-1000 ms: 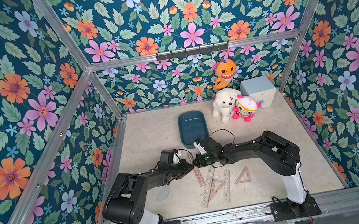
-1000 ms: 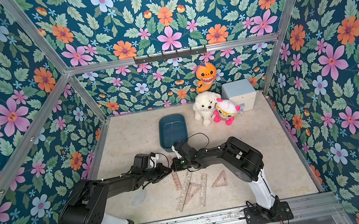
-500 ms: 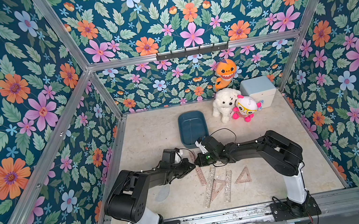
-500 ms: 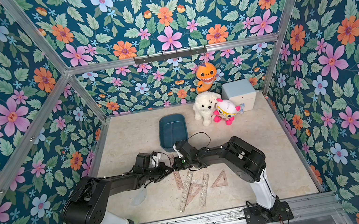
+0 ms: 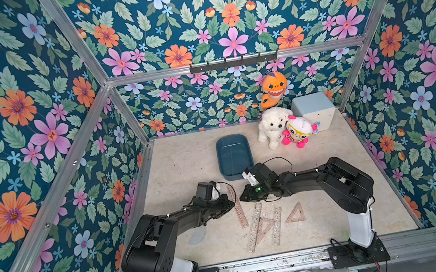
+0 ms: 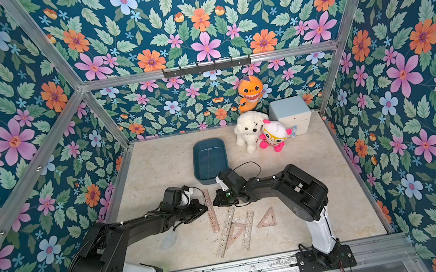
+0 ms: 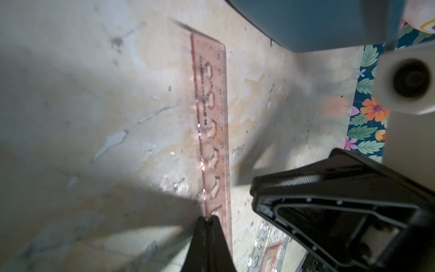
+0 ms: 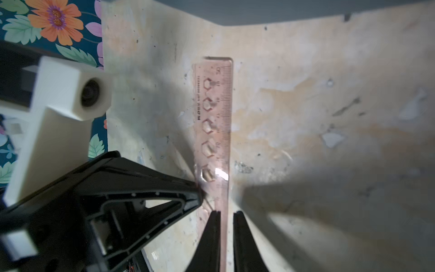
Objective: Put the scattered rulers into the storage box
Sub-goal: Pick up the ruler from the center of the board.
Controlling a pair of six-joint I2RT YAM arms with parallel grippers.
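Both reach low, outstretched; left claw (image 7: pixel 208 219) pinches ruler (image 7: pixel 213 113), right claw (image 8: pixel 227 215) slightly parted astride.

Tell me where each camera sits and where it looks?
Top views: twin eyes high above the front, looking down at the table and blue box; both arms show whole.
Left wrist: on the left arm, looking along the left tool at the pink ruler it pinches; the right tool shows side-on.
Right wrist: on the right arm, looking along the right tool at that ruler; the left tool shows side-on.
Shared: both wrist views show that ruler and the table.
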